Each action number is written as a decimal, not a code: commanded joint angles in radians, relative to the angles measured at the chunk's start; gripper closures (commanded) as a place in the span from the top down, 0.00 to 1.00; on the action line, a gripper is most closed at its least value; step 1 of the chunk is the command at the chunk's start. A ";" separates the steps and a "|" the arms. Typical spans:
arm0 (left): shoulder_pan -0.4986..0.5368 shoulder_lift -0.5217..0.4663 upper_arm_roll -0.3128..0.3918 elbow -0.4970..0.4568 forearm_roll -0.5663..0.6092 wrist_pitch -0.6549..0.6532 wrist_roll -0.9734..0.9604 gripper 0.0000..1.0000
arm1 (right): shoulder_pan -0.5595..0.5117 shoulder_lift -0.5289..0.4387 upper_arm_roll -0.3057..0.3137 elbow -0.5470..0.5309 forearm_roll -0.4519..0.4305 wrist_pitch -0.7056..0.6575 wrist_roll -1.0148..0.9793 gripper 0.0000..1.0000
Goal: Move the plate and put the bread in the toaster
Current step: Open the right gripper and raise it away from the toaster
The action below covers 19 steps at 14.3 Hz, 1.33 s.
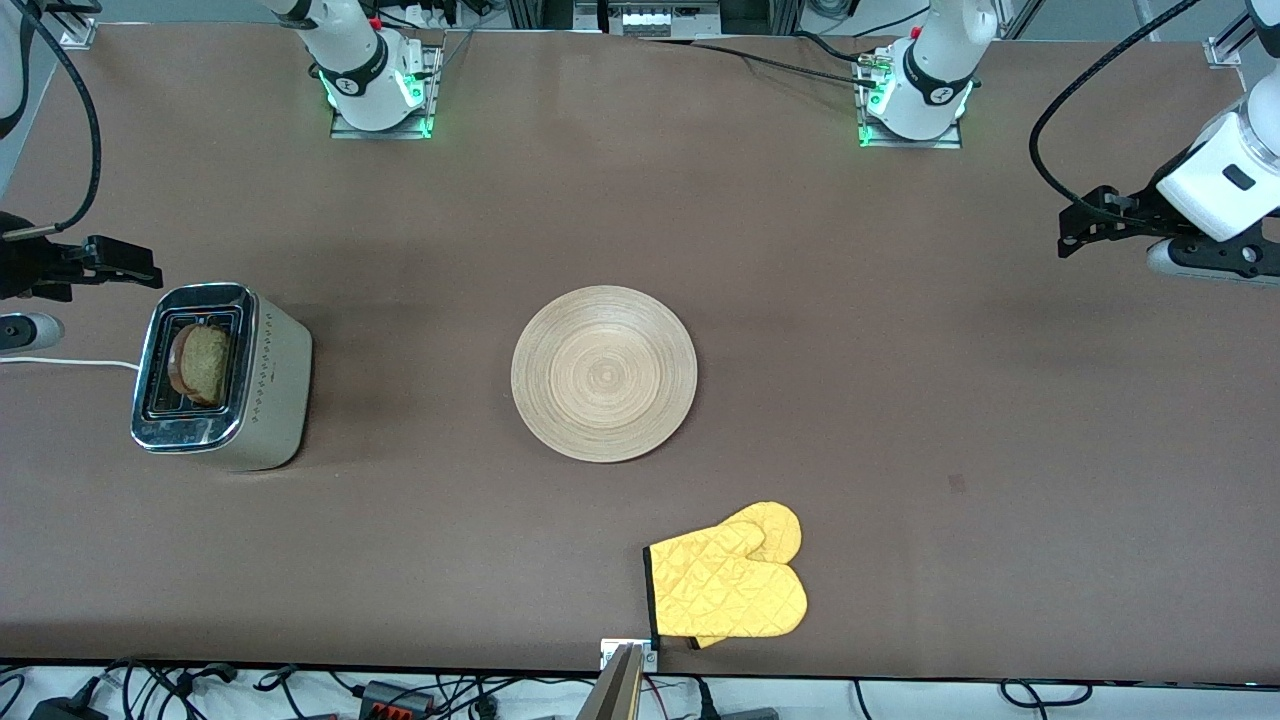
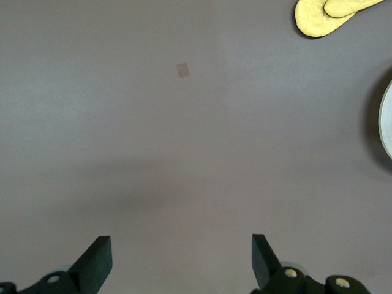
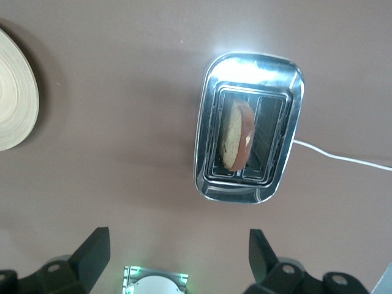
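Observation:
The pale wooden plate [image 1: 603, 373] lies flat in the middle of the table with nothing on it; its rim also shows as plate [image 2: 387, 119] and plate [image 3: 15, 98]. The chrome toaster [image 1: 280, 380] stands toward the right arm's end, and the bread [image 1: 205, 363] stands tilted in its slots. The right wrist view shows the toaster [image 3: 248, 67] and bread [image 3: 236, 135] from above. My right gripper [image 3: 177, 239] hangs open and holds nothing, beside the toaster, right gripper [image 1: 120, 265]. My left gripper [image 2: 180, 245] is open over bare table at the left arm's end, left gripper [image 1: 1090, 225].
A yellow oven mitt [image 1: 727, 585] lies nearer the front camera than the plate, close to the table's edge; the mitt [image 2: 331, 13] also shows in the left wrist view. The toaster's white cord [image 1: 60, 362] runs off toward the right arm's end. A small mark [image 1: 957, 484] is on the tabletop.

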 commanded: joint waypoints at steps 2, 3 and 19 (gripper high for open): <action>0.007 0.007 -0.004 0.028 0.015 -0.032 0.007 1.00 | 0.006 -0.011 0.007 0.003 -0.015 -0.033 0.010 1.00; 0.007 0.007 -0.001 0.030 0.016 -0.035 0.007 1.00 | 0.005 -0.011 0.005 0.003 -0.012 -0.050 0.010 1.00; 0.008 0.006 -0.003 0.034 0.015 -0.046 0.007 1.00 | -0.120 -0.374 0.077 -0.500 -0.002 0.232 0.061 1.00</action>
